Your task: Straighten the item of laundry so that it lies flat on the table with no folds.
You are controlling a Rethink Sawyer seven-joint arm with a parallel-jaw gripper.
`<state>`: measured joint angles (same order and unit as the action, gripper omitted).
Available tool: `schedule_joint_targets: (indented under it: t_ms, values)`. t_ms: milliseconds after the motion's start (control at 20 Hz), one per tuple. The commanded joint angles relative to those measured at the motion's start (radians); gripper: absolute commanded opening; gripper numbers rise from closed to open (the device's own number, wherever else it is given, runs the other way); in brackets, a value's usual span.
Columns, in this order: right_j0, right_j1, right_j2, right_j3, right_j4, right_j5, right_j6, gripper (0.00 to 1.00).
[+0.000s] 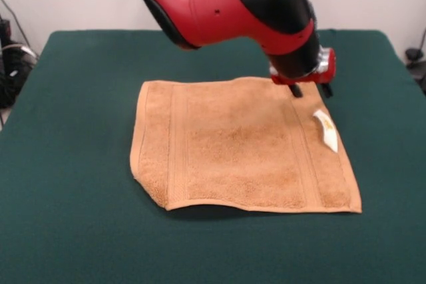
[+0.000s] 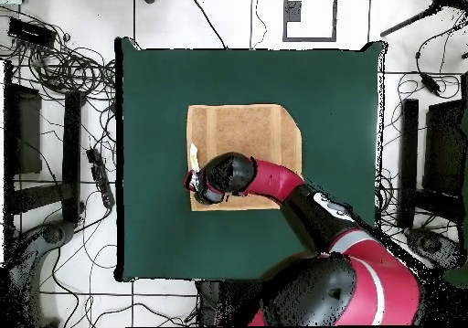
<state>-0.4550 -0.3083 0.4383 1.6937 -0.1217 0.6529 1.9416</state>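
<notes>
The orange-tan towel [image 1: 239, 147] lies spread on the green table [image 1: 73, 164], almost flat. Its near left corner in the front view looks tucked under, so that corner reads as cut off. Its white tag [image 1: 326, 130] lies on top near the right edge. My gripper [image 1: 311, 91] hangs low at the towel's far right corner, with the fingers apart: one fingertip [image 1: 295, 90] stands at the towel's edge, the other over the cloth of the table. Nothing is between them. In the overhead view the towel [image 2: 251, 137] shows mid-table, with my gripper [image 2: 199, 185] over its lower left corner beside the tag [image 2: 193, 153].
The red and black arm [image 1: 226, 1] reaches over the table's far side above the towel. Wide green table surface surrounds the towel on all sides. Cables [image 2: 64, 64] and stands lie on the floor around the table.
</notes>
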Motion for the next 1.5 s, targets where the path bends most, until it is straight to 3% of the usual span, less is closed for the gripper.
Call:
schedule_joint_targets:
  t_ms: [50,350,700,1250,1500]
  values:
    - [0.074,-0.028,-0.05,-0.071,-0.164,0.015,-0.103,1.0]
    - [0.071,0.03,-0.034,-0.102,-0.184,0.022,-0.06,1.0]
    - [0.101,0.132,-0.059,-0.132,-0.209,-0.057,-0.013,1.0]
    - [-0.014,0.224,0.056,-0.024,-0.031,0.029,-0.031,1.0]
    - [-0.027,0.261,0.054,-0.003,-0.02,0.02,-0.049,1.0]
